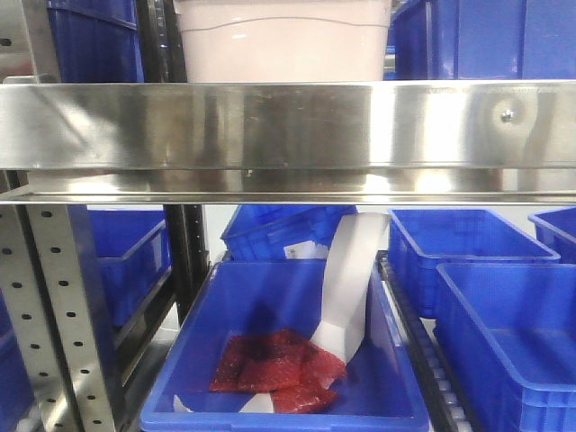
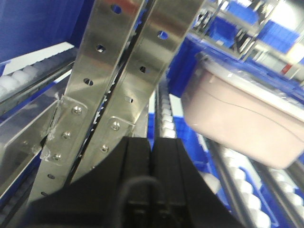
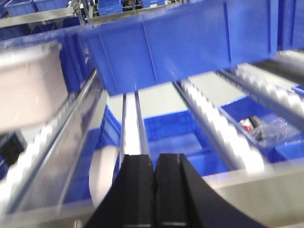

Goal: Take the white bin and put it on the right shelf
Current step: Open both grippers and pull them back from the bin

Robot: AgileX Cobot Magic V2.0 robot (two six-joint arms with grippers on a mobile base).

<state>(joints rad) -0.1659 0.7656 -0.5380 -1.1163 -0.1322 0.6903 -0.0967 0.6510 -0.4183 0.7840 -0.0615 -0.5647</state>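
The white bin [image 1: 283, 40], a pinkish-white translucent tub, sits on the shelf behind the broad shiny steel front rail [image 1: 288, 126]. It also shows at the right of the left wrist view [image 2: 242, 118], resting on rollers, and blurred at the left of the right wrist view [image 3: 28, 88]. My left gripper [image 2: 153, 142] is shut and empty, below and left of the bin, beside perforated posts [image 2: 118, 71]. My right gripper [image 3: 154, 161] is shut and empty, right of the bin, over a roller lane [image 3: 130, 123]. Neither gripper shows in the front view.
Blue crates stand beside the bin on the same shelf [image 1: 486, 36] and on the level below [image 1: 468, 243]. One lower crate [image 1: 288, 360] holds red packets and a white scoop. A large blue crate [image 3: 161, 47] fills the far roller lanes. A perforated post [image 1: 54, 315] stands left.
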